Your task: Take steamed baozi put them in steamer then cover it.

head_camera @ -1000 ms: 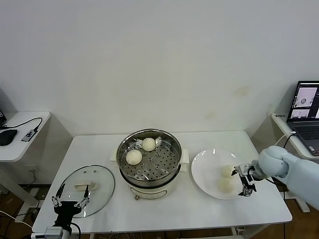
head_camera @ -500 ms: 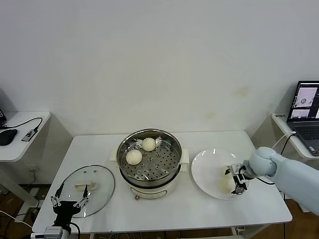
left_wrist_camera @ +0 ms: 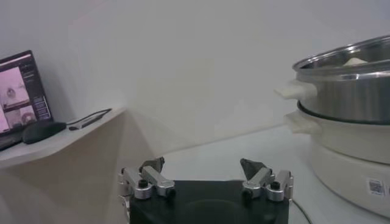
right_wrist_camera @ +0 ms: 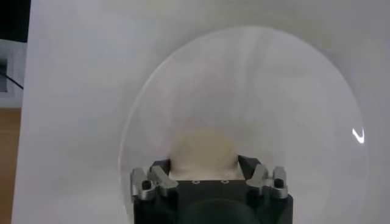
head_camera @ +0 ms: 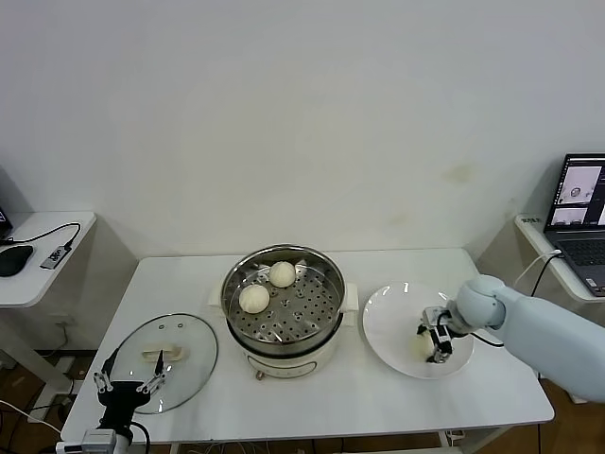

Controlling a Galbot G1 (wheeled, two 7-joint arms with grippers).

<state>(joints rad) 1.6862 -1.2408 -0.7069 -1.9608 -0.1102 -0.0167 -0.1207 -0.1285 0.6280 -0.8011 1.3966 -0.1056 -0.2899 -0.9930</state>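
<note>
Two steamed baozi (head_camera: 282, 273) (head_camera: 253, 298) lie on the perforated tray of the steel steamer (head_camera: 227, 303) at the table's middle. My right gripper (head_camera: 437, 342) is low over the white plate (head_camera: 388, 317), and its fingers press both sides of a cream baozi (head_camera: 420, 344). In the right wrist view that baozi (right_wrist_camera: 204, 149) fills the gap of the right gripper (right_wrist_camera: 204, 163) on the plate (right_wrist_camera: 274, 91). My left gripper (head_camera: 130, 383) hangs open at the table's front left, with nothing between its fingers (left_wrist_camera: 155, 165). The steamer (left_wrist_camera: 347, 85) shows off to its side.
The glass lid (head_camera: 194, 355) with a cream handle lies flat on the table left of the steamer. A laptop (head_camera: 581, 208) stands on a side table at far right. A mouse (head_camera: 14, 257) and cable lie on a shelf at far left.
My right gripper has moved left across the plate and closed its fingers onto a baozi. The left arm has stayed put.
</note>
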